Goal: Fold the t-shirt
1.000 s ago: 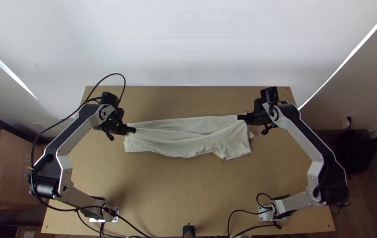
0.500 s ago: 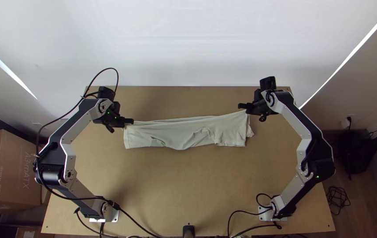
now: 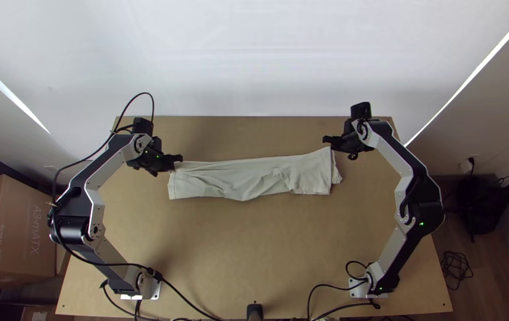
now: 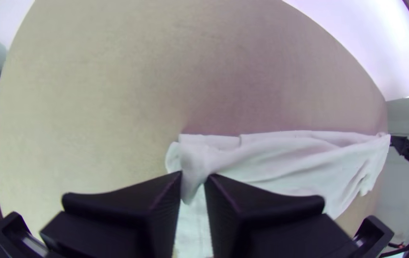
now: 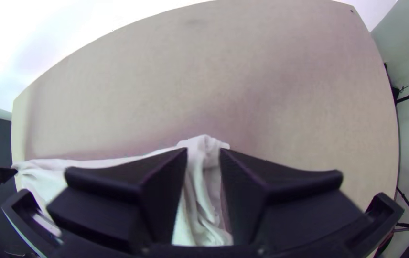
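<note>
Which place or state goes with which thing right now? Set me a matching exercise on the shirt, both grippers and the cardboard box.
Things:
1. Shirt
2. Left gripper
3. Right gripper
4. Cardboard box

Places or states:
A. Holding cloth at the right-hand end in the top view
B. Beyond the left edge of the table in the top view
C. In a long, creased strip
D. Holding cloth at the left-hand end in the top view

Right pairs: 1-C, 2-D, 3-A, 4-B
</note>
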`<control>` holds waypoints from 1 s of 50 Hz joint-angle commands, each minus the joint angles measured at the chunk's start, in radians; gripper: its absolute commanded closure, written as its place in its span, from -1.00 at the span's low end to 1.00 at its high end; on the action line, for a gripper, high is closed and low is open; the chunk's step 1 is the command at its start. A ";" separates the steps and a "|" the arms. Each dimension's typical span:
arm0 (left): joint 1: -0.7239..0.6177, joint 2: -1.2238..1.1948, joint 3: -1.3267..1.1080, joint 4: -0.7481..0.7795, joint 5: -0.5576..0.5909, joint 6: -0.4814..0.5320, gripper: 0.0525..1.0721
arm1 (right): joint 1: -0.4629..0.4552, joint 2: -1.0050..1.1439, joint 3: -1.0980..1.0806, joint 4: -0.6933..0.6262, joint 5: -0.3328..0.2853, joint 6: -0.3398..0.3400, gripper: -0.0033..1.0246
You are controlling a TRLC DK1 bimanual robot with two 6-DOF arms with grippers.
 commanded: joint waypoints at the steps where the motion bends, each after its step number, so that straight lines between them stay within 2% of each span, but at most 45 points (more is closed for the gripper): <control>1: 0.024 -0.034 -0.034 0.007 0.067 -0.055 -0.23 | -0.031 0.008 0.014 0.017 0.036 0.020 -0.92; 3: 0.030 -0.048 -0.037 0.011 0.073 -0.062 -0.33 | -0.038 -0.003 0.005 0.042 0.059 0.020 -0.92; 7: 0.047 -0.080 -0.051 0.019 0.116 -0.061 -0.56 | -0.060 -0.031 -0.006 0.050 0.059 0.036 -0.92; 12: 0.073 -0.125 -0.081 0.033 0.146 -0.042 -0.59 | -0.080 -0.104 -0.041 0.050 0.008 0.057 -0.92; 20: 0.137 -0.174 -0.146 0.048 0.217 -0.021 -0.59 | -0.084 -0.256 -0.122 0.044 -0.153 0.083 -0.92; 28: 0.197 -0.223 -0.230 0.085 0.367 0.025 -0.58 | -0.084 -0.382 -0.157 0.001 -0.392 0.155 -0.92; 42: 0.229 -0.221 -0.344 0.191 0.433 0.037 -0.59 | -0.140 -0.488 -0.131 -0.009 -0.751 0.379 -0.92; 46: 0.232 -0.220 -0.373 0.235 0.441 0.034 -0.59 | -0.160 -0.505 -0.118 -0.009 -0.820 0.419 -0.92; 50: 0.232 -0.198 -0.381 0.254 0.442 0.033 -0.59 | -0.170 -0.518 -0.107 -0.002 -0.857 0.454 -0.92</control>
